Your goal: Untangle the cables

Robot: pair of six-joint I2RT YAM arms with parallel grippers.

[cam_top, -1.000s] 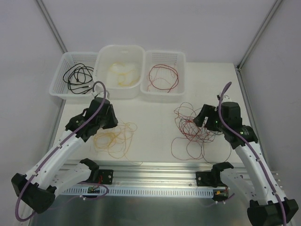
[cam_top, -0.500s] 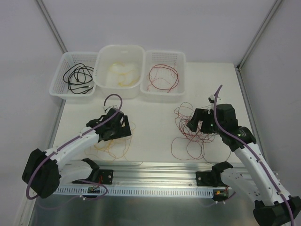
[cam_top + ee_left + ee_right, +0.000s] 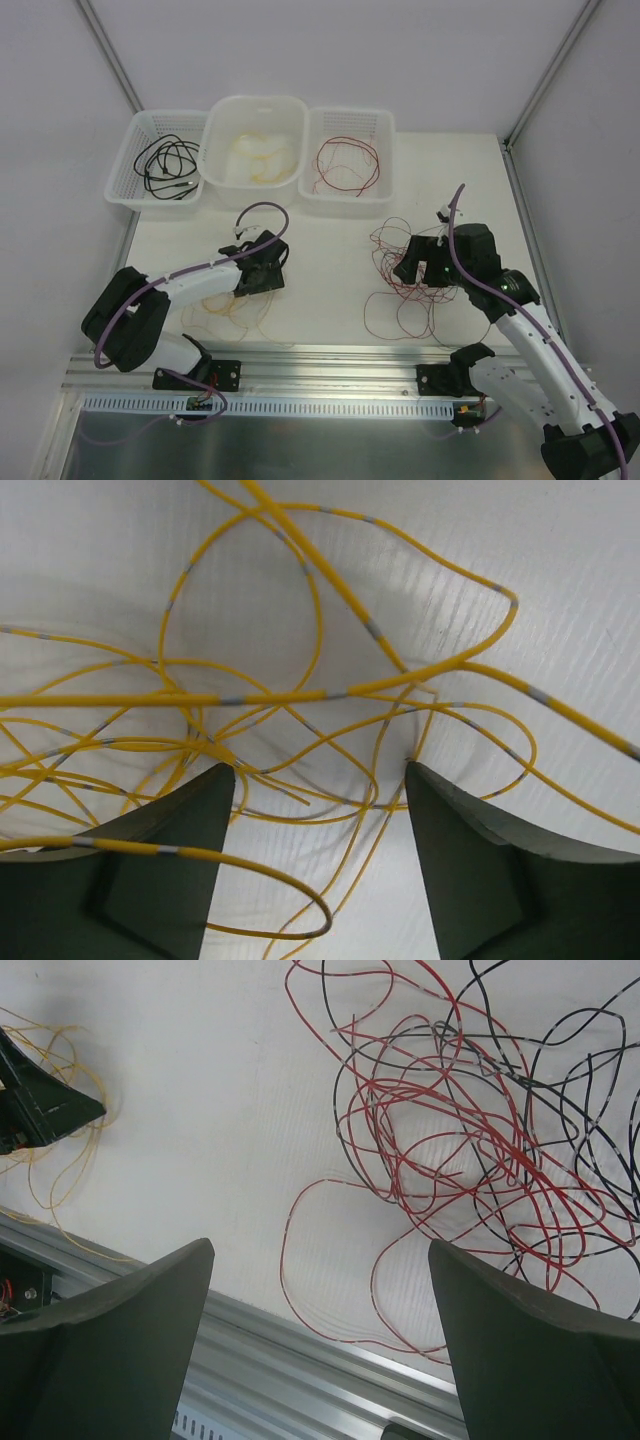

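Robot arms bent low over two tangles of thin wire on a white table (image 3: 330, 225).

Overhead view: the left gripper (image 3: 262, 270) sits over a loose pile of thin yellow wires (image 3: 232, 308) near the front rail, and the right gripper (image 3: 420, 262) sits over a mixed tangle of red and black wires (image 3: 398, 295). Along the back stand a white mesh basket holding black wires (image 3: 128, 170), a white plastic tub holding yellow wires (image 3: 255, 104) and a second white mesh basket holding red wires (image 3: 346, 117). Left wrist view: both dark fingers are spread apart, gripping nothing; yellow loops lie on the table between them, and one strand crosses in front of the left-hand finger. Right wrist view: the fingers are wide apart and empty, the red and black tangle lying on the table beyond them.
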